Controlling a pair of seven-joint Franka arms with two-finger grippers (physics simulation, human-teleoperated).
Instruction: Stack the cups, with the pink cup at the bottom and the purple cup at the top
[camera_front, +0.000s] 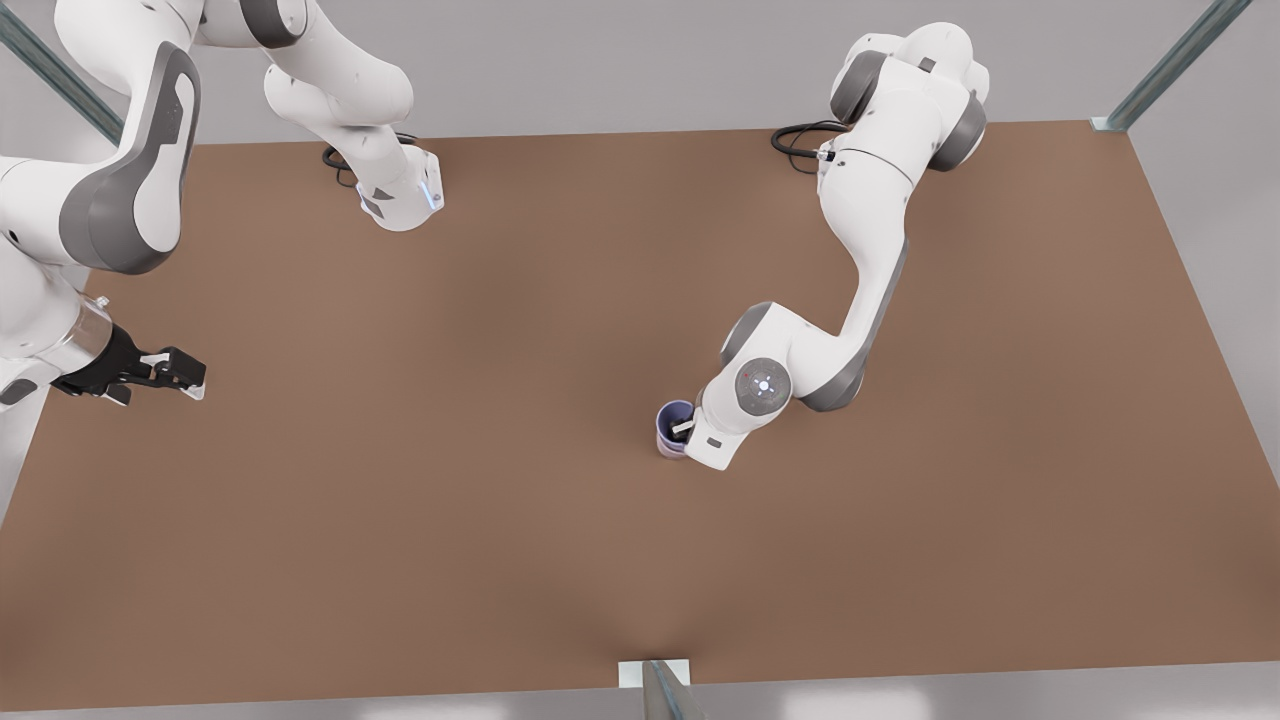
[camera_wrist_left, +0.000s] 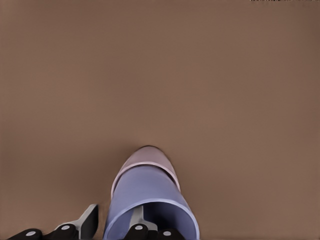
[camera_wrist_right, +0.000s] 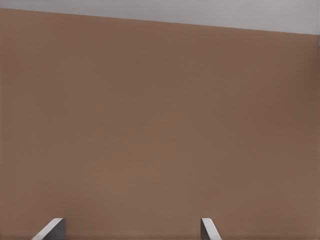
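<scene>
While left gripper (camera_wrist_left: 112, 227) stands open astride purple cup (camera_wrist_left: 150, 200) wall, one finger inside, cup sits nested upright in pink cup (camera_wrist_left: 145, 156). Right gripper (camera_front: 185, 375) spread wide, empty, waiting well apart.

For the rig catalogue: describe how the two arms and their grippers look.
Both arms have glossy white shells with grey joint bands. Black cables coil at each base. The left arm's wrist carries a round grey cap with small lights; the left gripper has pale fingers. The right gripper is on a black hand with pale fingertips.
</scene>
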